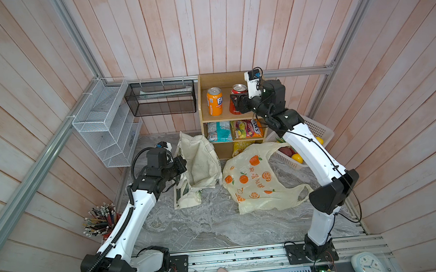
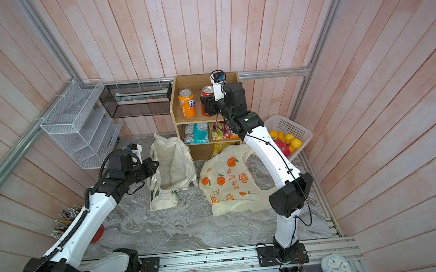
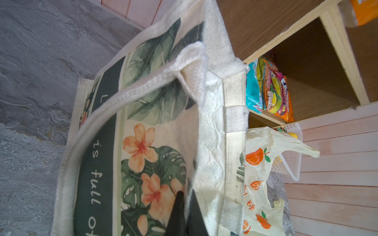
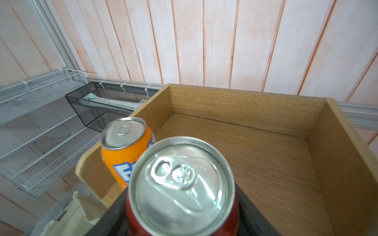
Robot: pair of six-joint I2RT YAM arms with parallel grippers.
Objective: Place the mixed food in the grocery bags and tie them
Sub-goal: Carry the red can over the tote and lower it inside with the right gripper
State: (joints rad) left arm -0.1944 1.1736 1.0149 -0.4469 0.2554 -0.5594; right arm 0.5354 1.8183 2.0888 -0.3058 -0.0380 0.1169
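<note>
In both top views the right gripper (image 1: 237, 101) reaches into the top level of the small wooden shelf (image 1: 202, 83) at the upper centre of the frame. Its black jaws are closed against both sides of the red can (image 1: 238, 88), which stands upright there. The right wrist view shows the can's silver lid close up at the lower centre, with a black finger (image 4: 113, 220) touching each flank. Whether the can's base rests on the shelf board or is lifted off it cannot be told. Just left of it on the same level stands the orange can (image 1: 214, 102), apart from the red one. One level lower, the teal snack packet (image 1: 219, 131) lies at the left of the compartment, touching the orange-red chip packet (image 1: 248, 128) to its right. On the grey marble tabletop (image 1: 207, 221), in front of the shelf and a little left of it, the cream tote (image 1: 201, 157) stands with its mouth open. The left gripper (image 1: 183, 164), at centre left of the frame, is shut on the tote's left rim. The left wrist view shows its dark fingertips (image 3: 179, 210) pinched over the fabric edge, one on the flower-printed outside and one on the pale lining. Just right of the tote, in the middle of the frame, the yellow plastic bag (image 1: 257, 189) with orange prints lies slumped on the tabletop. Its far edge is near the white basket (image 1: 320, 132) at the right.
</note>
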